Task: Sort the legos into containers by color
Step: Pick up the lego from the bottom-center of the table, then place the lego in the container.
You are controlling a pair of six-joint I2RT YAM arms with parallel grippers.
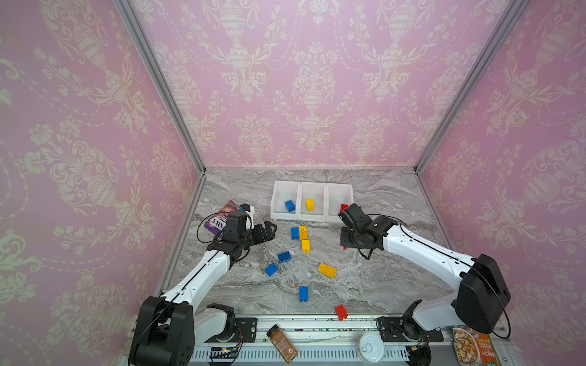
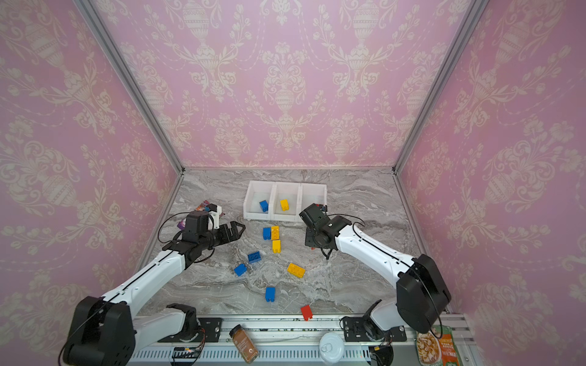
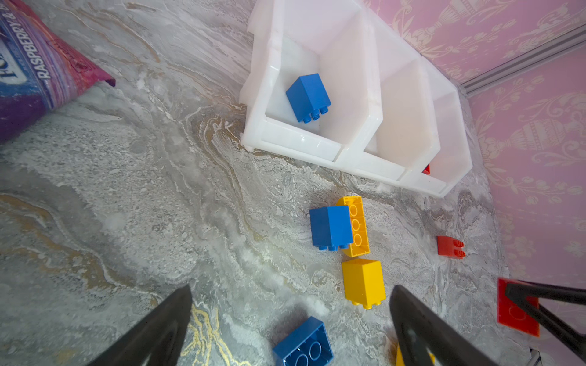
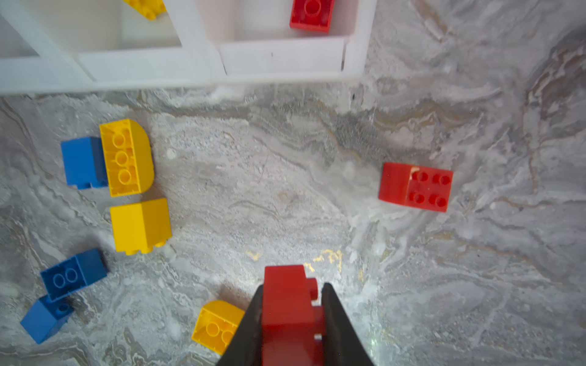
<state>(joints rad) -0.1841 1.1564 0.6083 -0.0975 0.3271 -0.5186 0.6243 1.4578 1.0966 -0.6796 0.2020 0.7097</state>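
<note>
My right gripper (image 4: 293, 286) is shut on a red lego (image 4: 287, 304), held well above the marble table in front of the containers (image 1: 312, 218). The three white bins hold one blue lego (image 1: 289, 206), one yellow lego (image 1: 309, 204) and one red lego (image 4: 312, 12). Another red lego (image 4: 415, 187) lies on the table near the held one. My left gripper (image 3: 290, 289) is open and empty, hovering left of the loose pile. Blue legos (image 1: 283, 257) and yellow legos (image 1: 305, 246) are scattered mid-table, and a red lego (image 1: 341, 312) sits at the front edge.
A purple snack bag (image 1: 222, 218) lies behind my left arm by the left wall. On the front rail lie a spice jar (image 1: 282, 343), a white-lidded can (image 1: 370, 347) and a food packet (image 1: 472, 348). Pink walls close in three sides.
</note>
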